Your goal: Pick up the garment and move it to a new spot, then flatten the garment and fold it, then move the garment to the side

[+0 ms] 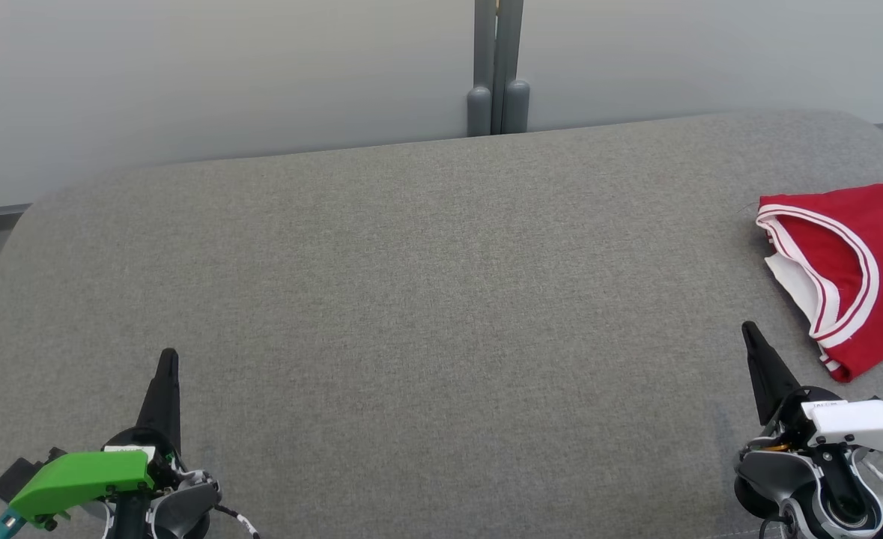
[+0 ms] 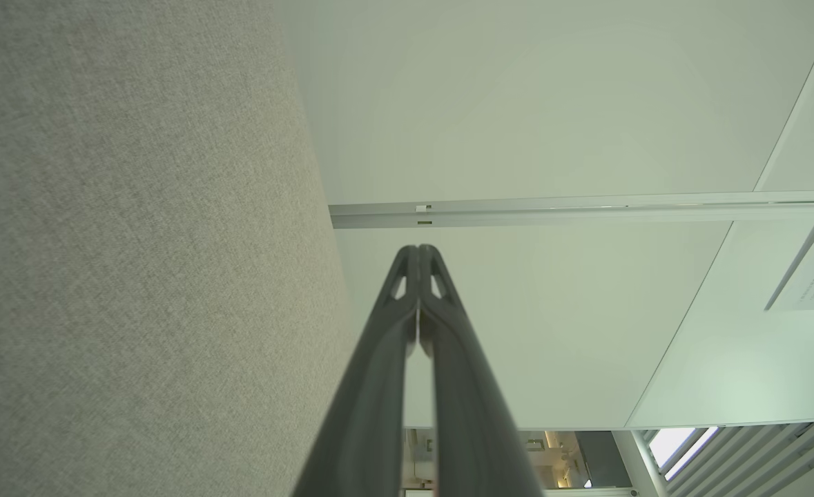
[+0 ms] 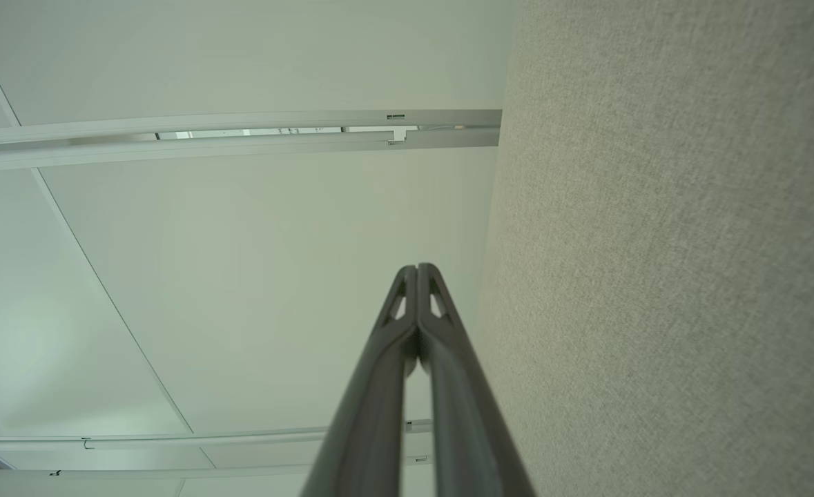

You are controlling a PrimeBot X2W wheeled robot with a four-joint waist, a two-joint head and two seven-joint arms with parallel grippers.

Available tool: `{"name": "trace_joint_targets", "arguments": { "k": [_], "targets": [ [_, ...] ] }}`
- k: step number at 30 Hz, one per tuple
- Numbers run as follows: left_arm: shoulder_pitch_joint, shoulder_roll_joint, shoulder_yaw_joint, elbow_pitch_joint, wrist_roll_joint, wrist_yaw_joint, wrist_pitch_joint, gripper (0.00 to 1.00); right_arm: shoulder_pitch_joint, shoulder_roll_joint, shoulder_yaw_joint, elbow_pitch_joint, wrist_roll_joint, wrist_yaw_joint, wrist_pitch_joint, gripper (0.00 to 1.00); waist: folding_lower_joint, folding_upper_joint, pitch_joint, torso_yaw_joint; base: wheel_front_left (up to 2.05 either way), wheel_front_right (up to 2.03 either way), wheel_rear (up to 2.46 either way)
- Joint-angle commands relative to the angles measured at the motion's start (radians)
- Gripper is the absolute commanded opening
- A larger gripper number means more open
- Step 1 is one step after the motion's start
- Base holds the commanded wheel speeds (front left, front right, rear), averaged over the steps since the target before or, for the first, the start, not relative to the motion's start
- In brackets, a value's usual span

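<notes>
Head view, garment: the red garment (image 1: 845, 269) with white-striped trim lies at the right edge of the frame on the grey cushion (image 1: 426, 299). It is cut off by the frame edge, so its full lay cannot be told.
Head view, left gripper: the left gripper (image 1: 168, 367) is at the lower left, its fingers pressed together on nothing, well apart from the garment.
Head view, right gripper: the right gripper (image 1: 753, 340) is at the lower right, clenched and empty. Its tip is near the garment's lower corner but not touching it.
Head view, background: a pale wall (image 1: 224, 75) and a grey post (image 1: 497, 67) stand behind the cushion.
Left wrist view: the fingertips (image 2: 410, 266) meet along their length with no cloth between them, and the cushion is on the left of the frame.
Right wrist view: the same here – closed fingertips (image 3: 409, 283) hold nothing, with the cushion on the right.
Stage: the scene fits a garment waiting at the side to be fetched, and equally one already folded and set aside.
Doing it well: in either case the cloth looks thin and layered, so a pointed finger sliding past could snag the trim and shift the layers – the right arm should keep clear of that near corner unless it means to grip.
</notes>
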Motion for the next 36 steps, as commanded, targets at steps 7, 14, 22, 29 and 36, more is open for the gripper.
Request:
{"name": "trace_joint_targets", "arguments": {
  "k": [7, 14, 22, 29, 36],
  "targets": [
    [-0.013, 0.007, 0.002, -0.004, -0.002, -0.006, 0.002, 0.0, 0.012, -0.005, -0.002, -0.004, 0.005, 0.0, 0.005, 0.0, 0.0, -0.0001, 0.0, 0.0, 0.0, 0.0, 0.0],
    [-0.013, 0.007, 0.002, -0.004, -0.002, -0.006, 0.002, 0.0, 0.012, -0.005, -0.002, -0.004, 0.005, 0.0, 0.005, 0.0, 0.0, -0.0001, 0.0, 0.0, 0.0, 0.0, 0.0],
    [-0.013, 0.007, 0.002, -0.004, -0.002, -0.006, 0.002, 0.0, 0.012, -0.005, -0.002, -0.004, 0.005, 0.0, 0.005, 0.0, 0.0, -0.0001, 0.0, 0.0, 0.0, 0.0, 0.0],
    [-0.013, 0.007, 0.002, -0.004, -0.002, -0.006, 0.002, 0.0, 0.012, -0.005, -0.002, -0.004, 0.005, 0.0, 0.005, 0.0, 0.0, -0.0001, 0.0, 0.0, 0.0, 0.0, 0.0],
    [-0.013, 0.007, 0.002, -0.004, -0.002, -0.006, 0.002, 0.0, 0.012, -0.005, -0.002, -0.004, 0.005, 0.0, 0.005, 0.0, 0.0, -0.0001, 0.0, 0.0, 0.0, 0.0, 0.0]
  ]
}}
